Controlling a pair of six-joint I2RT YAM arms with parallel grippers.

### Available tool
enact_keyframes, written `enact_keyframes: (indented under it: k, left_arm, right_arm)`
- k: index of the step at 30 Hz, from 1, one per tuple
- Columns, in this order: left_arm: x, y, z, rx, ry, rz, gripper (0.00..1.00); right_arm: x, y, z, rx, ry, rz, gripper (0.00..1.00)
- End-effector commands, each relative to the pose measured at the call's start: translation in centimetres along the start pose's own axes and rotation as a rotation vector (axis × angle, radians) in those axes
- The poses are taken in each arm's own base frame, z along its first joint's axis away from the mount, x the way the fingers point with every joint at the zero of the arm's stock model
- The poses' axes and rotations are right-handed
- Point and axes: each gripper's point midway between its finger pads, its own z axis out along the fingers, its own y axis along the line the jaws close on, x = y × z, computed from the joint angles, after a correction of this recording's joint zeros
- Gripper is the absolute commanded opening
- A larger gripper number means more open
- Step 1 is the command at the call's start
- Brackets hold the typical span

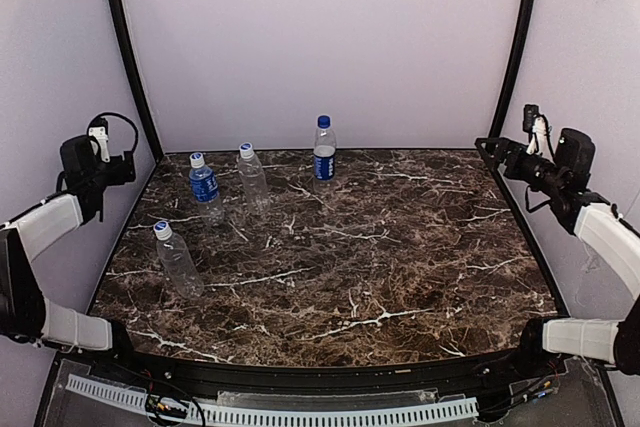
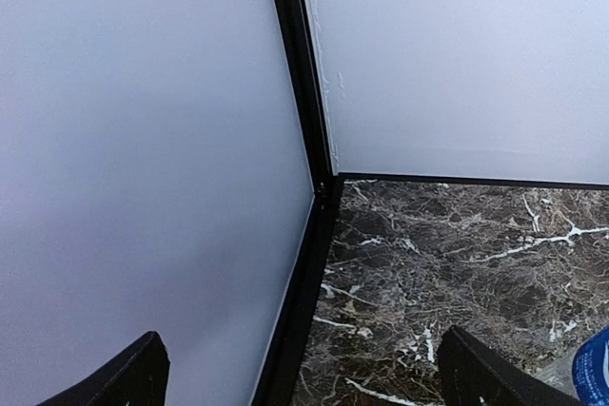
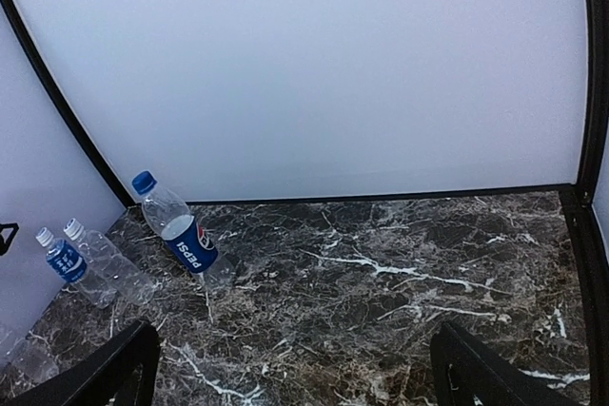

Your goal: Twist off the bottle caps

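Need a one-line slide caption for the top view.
Four capped bottles stand upright from the table's front left to its back middle; left gripper and right gripper open at the sides.

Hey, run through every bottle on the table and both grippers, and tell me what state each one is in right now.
Pepsi bottle: upright, capped.
Left blue-label bottle: upright, capped.
Rear clear bottle: upright, capped.
Near clear bottle: upright, capped.
Left gripper: open, holding nothing.
Right gripper: open, holding nothing.

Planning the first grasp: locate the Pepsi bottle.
In the top view, the Pepsi bottle stands upright by the back wall, rightmost of the four, an unlabelled bottle nearest on its left.
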Motion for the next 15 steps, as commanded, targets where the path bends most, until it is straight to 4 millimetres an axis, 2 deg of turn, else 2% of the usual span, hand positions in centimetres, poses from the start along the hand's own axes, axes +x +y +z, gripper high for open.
enact_keyframes:
  k: [1,2,3,4,5,6,7,8,9,10,12,15]
  left_arm:
    - [-0.6,-1.2,-4.5,0.222,0.240,0.105,1.00]
    - [-1.2,-1.7,-6.2,0.278,0.286,0.133,1.00]
    - [-2.0,-3.2,-7.9,0.390,0.261,0.199,1.00]
    - [-1.9,-4.0,-10.1,0.467,0.308,0.217,1.00]
    - [-2.6,-5.6,-12.3,0.584,0.269,0.276,1.00]
    - [-1.8,-6.4,-14.8,0.666,0.327,0.282,1.00]
    - [-2.1,-7.7,-17.1,0.779,0.291,0.325,1.00]
    - [-1.1,-8.4,-19.4,0.853,0.344,0.317,0.96]
    - [-1.1,-9.3,-21.2,0.939,0.312,0.346,0.95]
    - [0.2,-9.8,-22.7,1.000,0.352,0.349,0.92]
    - [1.7,-10.7,-24.2,1.062,0.397,0.334,0.88]
    - [4.7,-12.1,-24.7,1.107,0.498,0.427,0.84]
  right_arm:
    - [-2.6,3.5,-0.7,-0.112,-0.028,-0.043,0.99]
    - [-2.8,4.1,-0.8,-0.133,-0.027,-0.050,0.98]
    - [-3.0,5.0,-0.9,-0.160,-0.027,-0.060,0.98]
    - [-3.0,5.7,-1.1,-0.182,-0.026,-0.070,0.99]
    - [-3.2,6.2,-1.2,-0.195,-0.028,-0.077,0.99]
    - [-3.0,7.4,-1.2,-0.226,-0.023,-0.087,0.99]
    - [-3.0,8.3,-1.3,-0.250,-0.022,-0.097,0.99]
    - [-2.9,8.9,-1.3,-0.268,-0.020,-0.102,0.99]
    - [-2.8,9.7,-1.3,-0.289,-0.018,-0.110,0.99]
    - [-2.7,10.4,-1.3,-0.306,-0.016,-0.115,0.99]
    - [-2.5,12.0,-1.1,-0.347,-0.008,-0.128,0.99]
    - [-2.2,14.4,-0.6,-0.407,0.007,-0.146,0.99]
